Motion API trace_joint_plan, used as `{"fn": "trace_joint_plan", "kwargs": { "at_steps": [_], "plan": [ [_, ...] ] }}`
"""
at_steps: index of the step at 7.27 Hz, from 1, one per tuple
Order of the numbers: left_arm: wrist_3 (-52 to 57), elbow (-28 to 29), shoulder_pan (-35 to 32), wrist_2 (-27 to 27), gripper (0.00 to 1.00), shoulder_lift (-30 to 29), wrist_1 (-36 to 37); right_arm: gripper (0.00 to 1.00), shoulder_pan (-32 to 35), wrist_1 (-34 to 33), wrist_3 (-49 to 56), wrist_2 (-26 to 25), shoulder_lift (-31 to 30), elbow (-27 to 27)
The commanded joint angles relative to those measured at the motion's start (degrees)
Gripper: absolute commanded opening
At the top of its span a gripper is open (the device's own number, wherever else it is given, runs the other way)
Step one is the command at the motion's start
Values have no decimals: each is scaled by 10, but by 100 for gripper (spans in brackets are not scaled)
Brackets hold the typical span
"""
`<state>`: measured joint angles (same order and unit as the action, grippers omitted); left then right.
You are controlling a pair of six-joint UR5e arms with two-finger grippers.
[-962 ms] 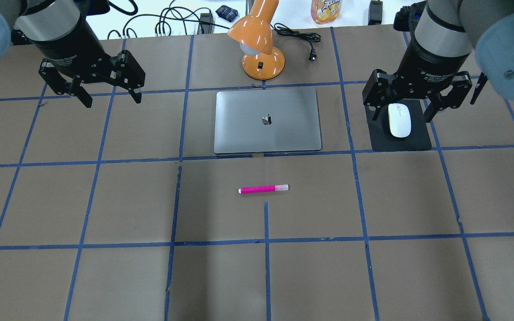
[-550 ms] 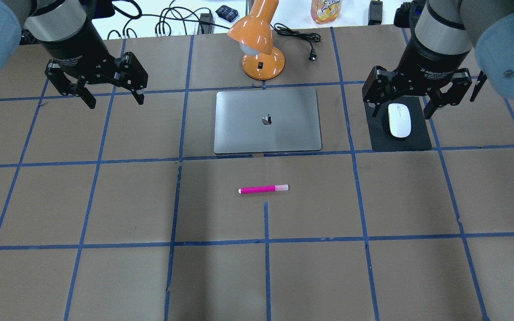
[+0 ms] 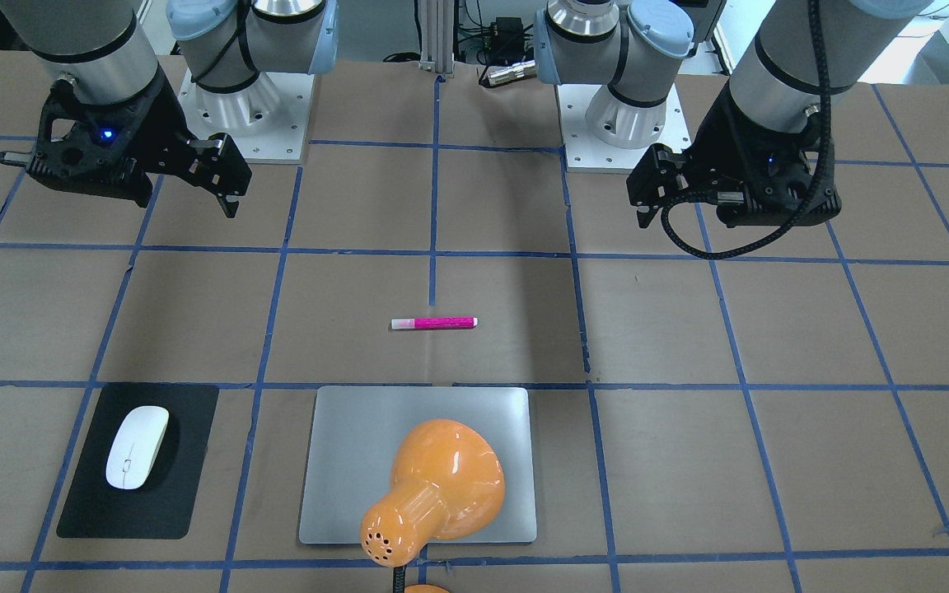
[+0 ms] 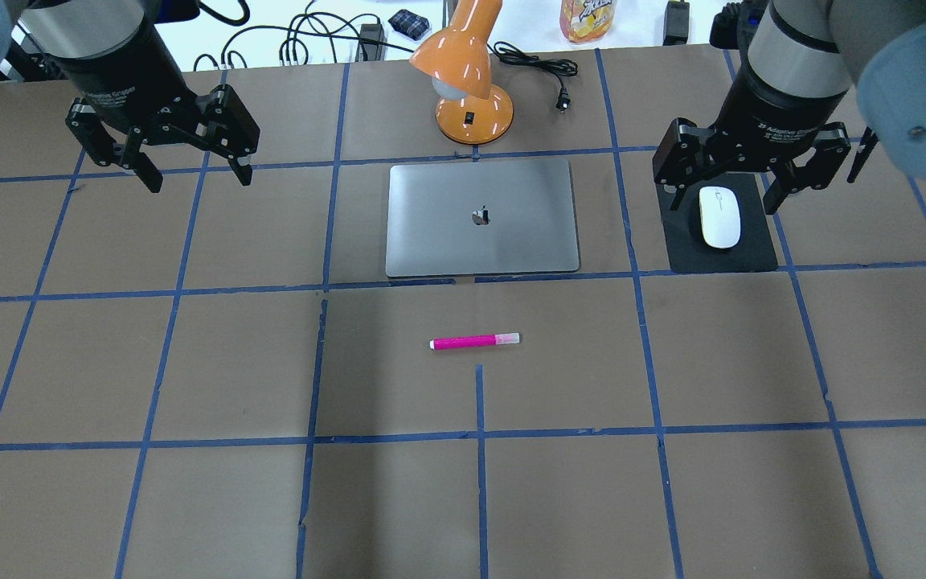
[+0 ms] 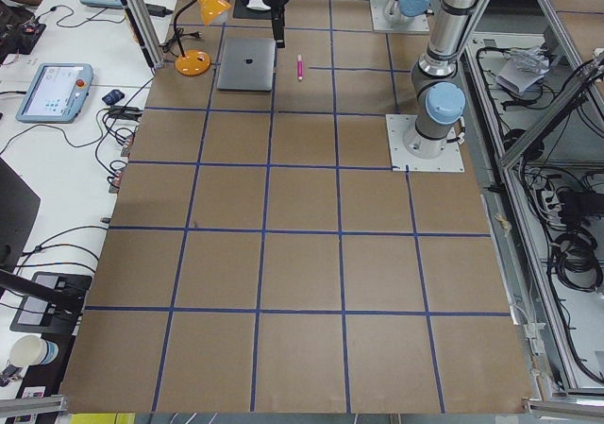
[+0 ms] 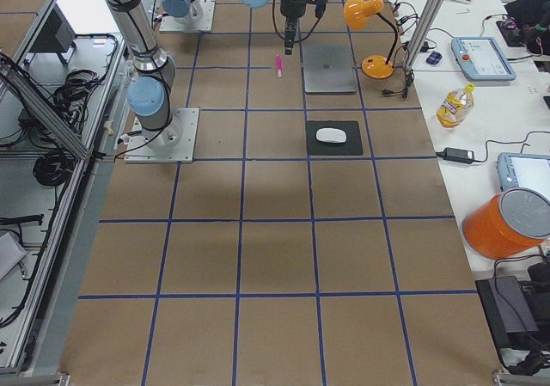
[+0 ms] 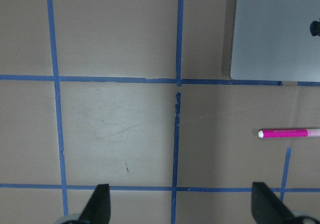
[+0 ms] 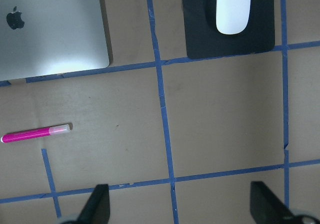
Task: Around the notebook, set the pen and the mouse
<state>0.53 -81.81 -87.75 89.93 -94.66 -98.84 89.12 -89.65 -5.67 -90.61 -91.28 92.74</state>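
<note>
The silver-grey notebook [image 4: 481, 217] lies shut at the table's far middle. The pink pen [image 4: 475, 342] lies crosswise in front of it, also seen as the pen [image 3: 433, 323] and the pen [image 7: 287, 132]. The white mouse [image 4: 719, 217] rests on a black pad to the notebook's right, shown as the mouse [image 8: 233, 9] in the right wrist view. My right gripper [image 4: 724, 211] hangs open high above the table, over the mouse in the overhead view. My left gripper [image 4: 198, 181] hangs open high over bare table left of the notebook. Neither holds anything.
An orange desk lamp [image 4: 471, 88] stands just behind the notebook, its plug cable [image 4: 539, 68] trailing right. The black pad [image 4: 752, 251] lies under the mouse. Cables and a bottle [image 4: 586, 18] sit on the white bench beyond. The arm bases [image 3: 244, 123] are bolted at the robot's side.
My left gripper drifted only slightly. The right gripper barely moved. Pen, mouse and notebook lie where they were.
</note>
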Motion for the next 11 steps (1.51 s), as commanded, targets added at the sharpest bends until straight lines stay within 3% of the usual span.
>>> {"fn": "trace_joint_plan", "kwargs": {
  "at_steps": [1, 11],
  "plan": [
    [0, 2, -1, 1, 100, 5, -3, 100, 0, 0, 1, -1, 0, 0],
    [1, -3, 0, 2, 100, 9, 14, 100, 0, 1, 3, -4, -1, 1]
  ]
}}
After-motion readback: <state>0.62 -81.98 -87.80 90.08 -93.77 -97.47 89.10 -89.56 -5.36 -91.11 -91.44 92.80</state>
